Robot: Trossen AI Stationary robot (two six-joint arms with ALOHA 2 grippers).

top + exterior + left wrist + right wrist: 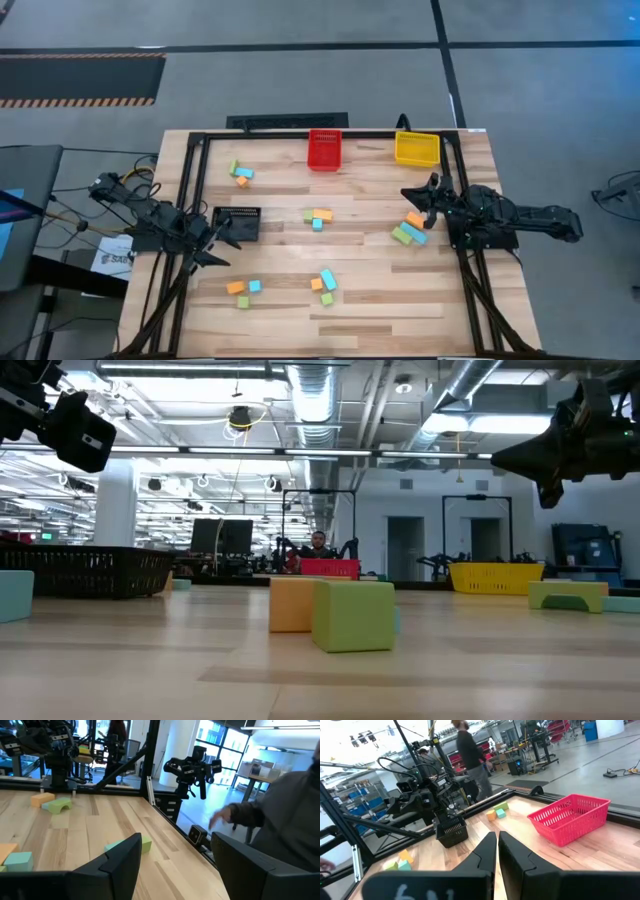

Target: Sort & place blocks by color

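Small blue, orange and green blocks lie in loose groups on the wooden table: near the far left (240, 173), at the centre (318, 217), at the right (410, 231), and two groups near the front (243, 289) (325, 283). My left gripper (222, 246) hovers open beside the black bin, and in its wrist view the fingers stand wide apart (172, 865). My right gripper (410, 194) is raised just beyond the right group with its fingers shut (497, 847). Neither holds anything. An orange block (290, 603) and a green block (352, 615) rest flat on the table.
A red bin (324, 150) and a yellow bin (417, 148) stand at the table's far edge, and a black bin (238, 222) sits left of centre. A dark frame runs around the table. A person's hand and sleeve (240, 815) show beyond the table's edge.
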